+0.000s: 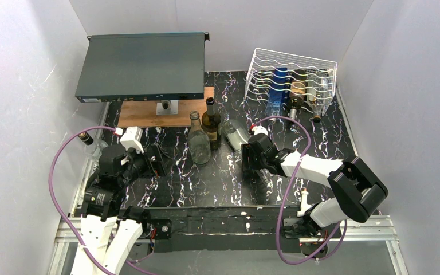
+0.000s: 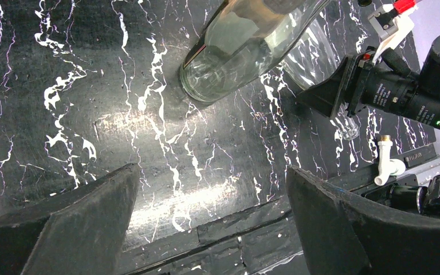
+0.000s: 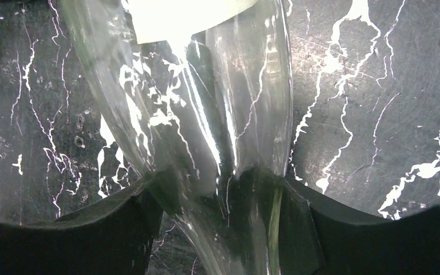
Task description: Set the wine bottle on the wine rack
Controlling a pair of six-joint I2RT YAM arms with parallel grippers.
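White walls [image 1: 28, 114] close in on three sides of the table [image 1: 223, 189], and your freest room is the near middle strip between the two arms. The rack [image 1: 291, 60] stands in the far right corner, close to the right wall, with three racked bottles [image 1: 297, 89] across its middle and right. Your right gripper [image 3: 220, 195] is clamped on the bottle [image 3: 195, 103] at its narrow end, both fingers pressed to the glass. The bottle lies tilted at mid-table, base pointing far-left, well short of the rack; you cannot tell whether it is off the surface. Just left of it stand a clear bottle [image 1: 199, 143] and a dark bottle [image 1: 211, 123], the dark one near its base. Your left gripper [image 2: 212, 172] hangs with fingers wide apart, holding nothing, near the clear bottle's base. The box [image 1: 140, 66] fills the far left.
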